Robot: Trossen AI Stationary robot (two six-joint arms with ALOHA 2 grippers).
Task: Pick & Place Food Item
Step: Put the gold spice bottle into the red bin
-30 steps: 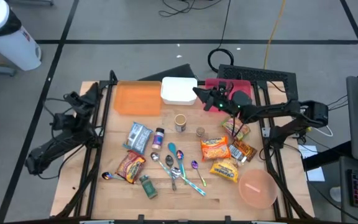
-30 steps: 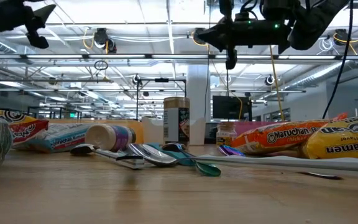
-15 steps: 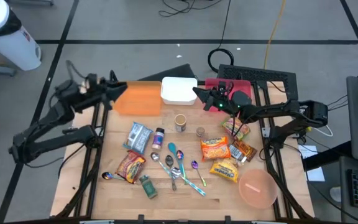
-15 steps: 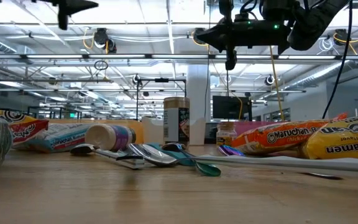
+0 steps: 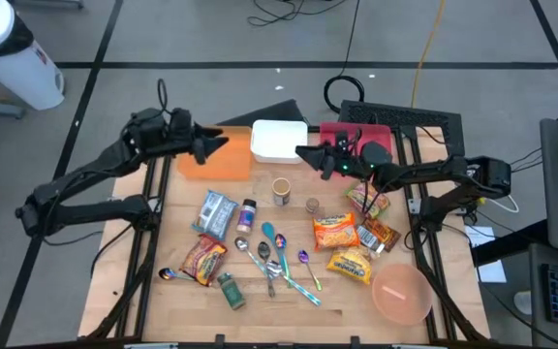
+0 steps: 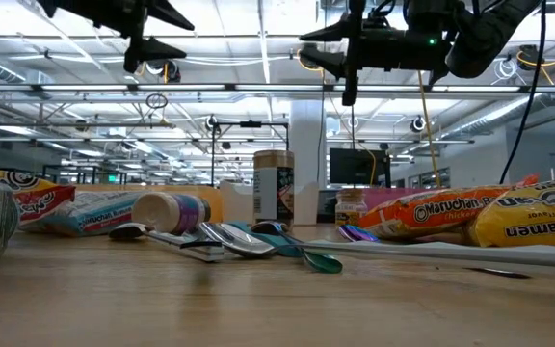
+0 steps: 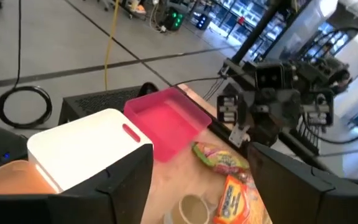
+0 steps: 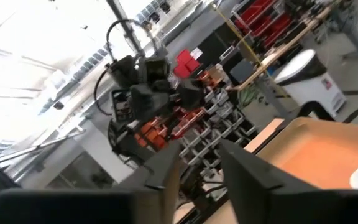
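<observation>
— While both arms hang above the back of the counter [image 5: 289,310], what do the containers hold?
— As far as I can see, nothing. The orange tray [image 5: 213,155], the white box [image 5: 279,141] and the pink tray [image 7: 166,121] stand in a row along the back edge, and the pink bowl [image 5: 401,294] sits alone at the front right corner. A small tan cup [image 5: 281,191] stands in front of the white box.
— And the food?
— Three ramen packets: one [image 5: 336,233] and another [image 5: 351,265] to the right, one red [image 5: 203,259] to the left. A blue-grey packet [image 5: 213,212] lies behind the red one. Two snack bags [image 5: 368,202] and [image 5: 380,236] lie near the right rail. All of it rests on the counter, none of it held.
— Spoons?
— A cluster of them [image 5: 277,257] in the middle; I cannot count them surely. One more [image 5: 167,274] lies at the front left. Two small jars, [image 5: 248,213] and [image 5: 231,289], lie on their sides.
— The hands?
— The left hand [image 5: 213,148] hovers over the orange tray, fingers apart, empty. The right hand [image 5: 306,155] hovers beside the white box, fingers a little apart, empty too.
</observation>
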